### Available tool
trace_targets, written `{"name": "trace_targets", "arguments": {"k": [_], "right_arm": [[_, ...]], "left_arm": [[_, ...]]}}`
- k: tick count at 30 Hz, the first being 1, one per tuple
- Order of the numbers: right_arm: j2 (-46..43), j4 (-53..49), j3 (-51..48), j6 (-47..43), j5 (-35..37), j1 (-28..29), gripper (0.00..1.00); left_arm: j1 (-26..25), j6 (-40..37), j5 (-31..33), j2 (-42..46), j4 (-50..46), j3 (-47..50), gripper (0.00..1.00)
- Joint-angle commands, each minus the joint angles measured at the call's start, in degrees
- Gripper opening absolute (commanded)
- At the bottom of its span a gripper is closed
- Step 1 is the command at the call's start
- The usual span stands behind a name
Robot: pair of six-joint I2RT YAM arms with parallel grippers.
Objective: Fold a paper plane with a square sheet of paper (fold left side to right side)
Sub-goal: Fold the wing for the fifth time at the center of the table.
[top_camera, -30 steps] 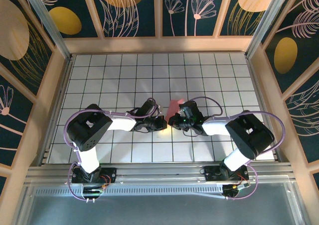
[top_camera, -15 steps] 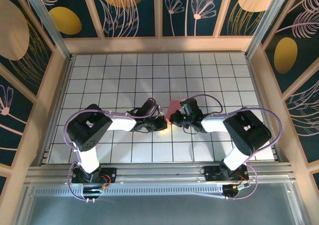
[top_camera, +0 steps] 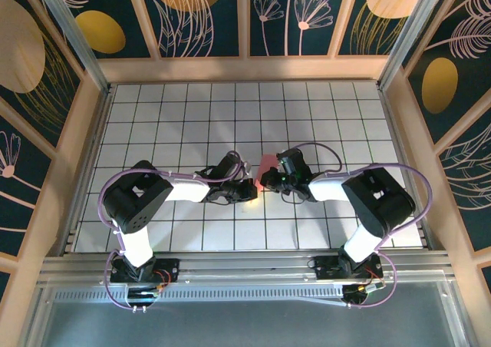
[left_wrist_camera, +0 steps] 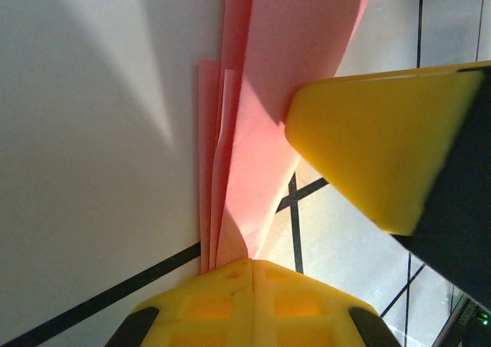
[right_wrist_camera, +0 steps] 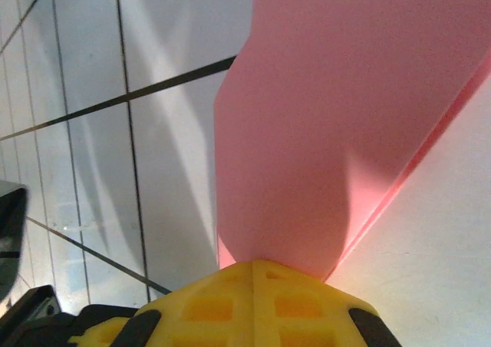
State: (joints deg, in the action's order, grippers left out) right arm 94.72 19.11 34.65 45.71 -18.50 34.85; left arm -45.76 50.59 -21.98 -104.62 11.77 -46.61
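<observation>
**Top view.** The left arm [top_camera: 138, 201] is folded at the elbow and its white forearm reaches toward 3 o'clock. The right arm [top_camera: 380, 201] mirrors it and reaches toward 9 o'clock. The left gripper [top_camera: 250, 192] and right gripper [top_camera: 268, 181] meet close together near the middle of the white tiled table [top_camera: 153, 117]. The pink paper [top_camera: 266, 163] lies there, just on the 12 o'clock side of the two grippers and a touch toward 3 o'clock from the table's centre. Both wrists are pitched low over the surface.

**Left wrist view.** The left gripper [left_wrist_camera: 253, 266] is clenched, its moulded yellow fingers pressed together at 6 o'clock and pinching the narrow end of the paper [left_wrist_camera: 268, 94]. The sheet is thin and matte, stacked in several creased layers whose edges run side by side toward 12 o'clock. One finger [left_wrist_camera: 383, 147] of the right gripper, a blunt yellow wedge on a black mount, enters from 3 o'clock and overlaps the paper's edge.

**Right wrist view.** The right gripper [right_wrist_camera: 257, 266] is likewise shut but only pressing on the paper [right_wrist_camera: 345, 117], which rises from the fingertips as a broad smooth panel. A sharp straight fold edge slants toward 2 o'clock. The tiles are glossy white with thin dark joints.
</observation>
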Motion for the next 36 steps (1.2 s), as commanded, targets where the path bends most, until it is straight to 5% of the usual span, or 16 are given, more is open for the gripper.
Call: {"name": "trace_targets", "arguments": {"k": [1,19,27,36], "right_arm": [[1.3,0.6,0.5,-0.4,-0.7,-0.3,0.00],[1.8,-2.1,0.6,-4.8,-1.0,-6.5,0.00],[-2.3,-3.9,4.0,-5.3,-2.4,-6.1,0.00],[3.5,0.4,4.8,-3.4,-3.5,-5.0,0.00]], "left_arm": [[-0.7,-1.2,3.1,-3.2,-8.0,1.4,0.00],[-0.7,-1.3,3.5,-3.2,-8.6,1.7,0.00],[-0.7,-1.3,3.5,-3.0,-8.3,1.9,0.00],[-0.7,-1.0,3.3,-2.0,-7.9,2.1,0.00]]}}
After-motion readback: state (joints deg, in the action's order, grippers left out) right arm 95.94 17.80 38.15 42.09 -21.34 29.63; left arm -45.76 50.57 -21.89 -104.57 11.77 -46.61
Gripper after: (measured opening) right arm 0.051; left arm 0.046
